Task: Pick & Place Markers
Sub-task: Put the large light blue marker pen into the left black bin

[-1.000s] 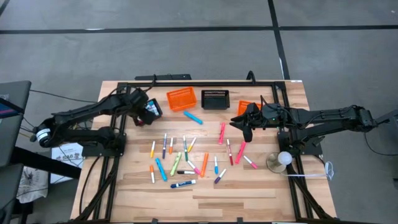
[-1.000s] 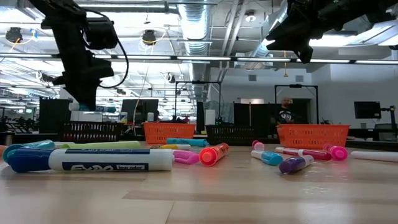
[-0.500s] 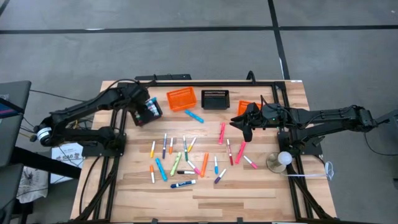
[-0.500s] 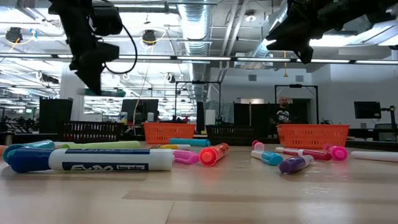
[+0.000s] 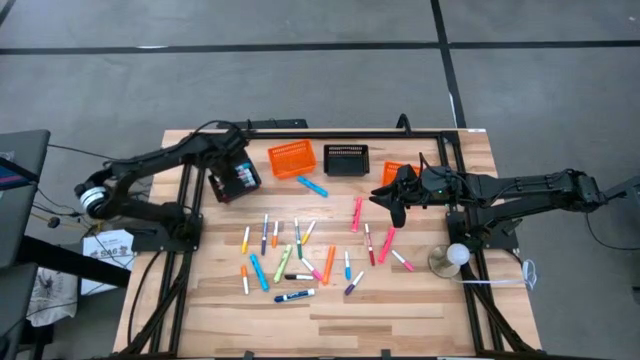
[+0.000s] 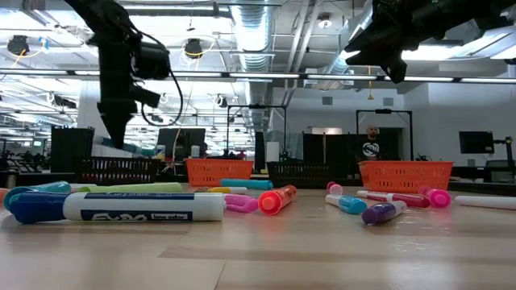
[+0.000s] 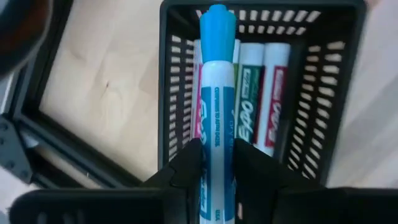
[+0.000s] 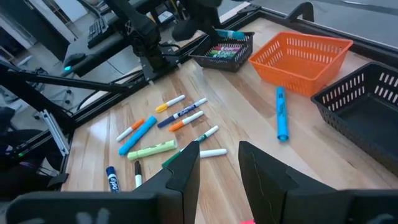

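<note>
Left gripper [image 7: 216, 163] clamped on a light blue marker [image 7: 216, 93], held above a black mesh basket [image 7: 348, 93] at the table's far left; basket already contains green, red and pink markers. Right gripper [image 8: 219, 155] hangs above the table's right side, fingers parted, nothing between them. Remaining markers [image 5: 300, 255] lie scattered mid-table, near the orange basket [image 5: 292, 158]

Open tabletop [image 5: 400, 305] beyond scattered markers [image 5: 300, 255]
</note>
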{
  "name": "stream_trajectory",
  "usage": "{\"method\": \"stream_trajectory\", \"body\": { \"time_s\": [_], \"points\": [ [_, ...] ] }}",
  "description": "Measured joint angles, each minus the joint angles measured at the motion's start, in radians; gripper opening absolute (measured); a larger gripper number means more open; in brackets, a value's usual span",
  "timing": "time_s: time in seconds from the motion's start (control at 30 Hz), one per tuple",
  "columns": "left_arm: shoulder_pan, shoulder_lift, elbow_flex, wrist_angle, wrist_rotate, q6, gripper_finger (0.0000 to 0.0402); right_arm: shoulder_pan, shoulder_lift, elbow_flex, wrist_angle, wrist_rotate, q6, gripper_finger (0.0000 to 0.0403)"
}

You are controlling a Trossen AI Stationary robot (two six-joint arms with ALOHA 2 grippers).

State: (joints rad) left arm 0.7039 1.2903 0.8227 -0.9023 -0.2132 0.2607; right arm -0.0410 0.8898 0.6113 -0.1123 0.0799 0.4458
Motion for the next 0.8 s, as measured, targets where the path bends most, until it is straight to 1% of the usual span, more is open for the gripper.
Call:
{"method": "stream_trajectory", "body": {
  "time_s": [0.13,0.3,0.43,0.53,0.8],
  "points": [
    [0.002,0.068,0.000,0.036,0.010,0.008,0.0085,0.000,0.000,0.000,0.000,0.000,0.000,0.0102],
    [0.038,0.128,-0.001,0.034,0.027,0.013,0.0085,0.000,0.000,0.000,0.000,0.000,0.000,0.0102],
    [0.065,0.140,-0.001,0.040,0.034,0.013,0.0085,0.000,0.000,0.000,0.000,0.000,0.000,0.0102],
    [0.082,0.139,-0.001,0.039,0.067,0.013,0.0085,0.000,0.000,0.000,0.000,0.000,0.000,0.0102],
    [0.083,0.139,-0.001,0.039,0.075,0.013,0.0089,0.000,0.000,0.000,0.000,0.002,0.000,0.0102]
  ]
}}
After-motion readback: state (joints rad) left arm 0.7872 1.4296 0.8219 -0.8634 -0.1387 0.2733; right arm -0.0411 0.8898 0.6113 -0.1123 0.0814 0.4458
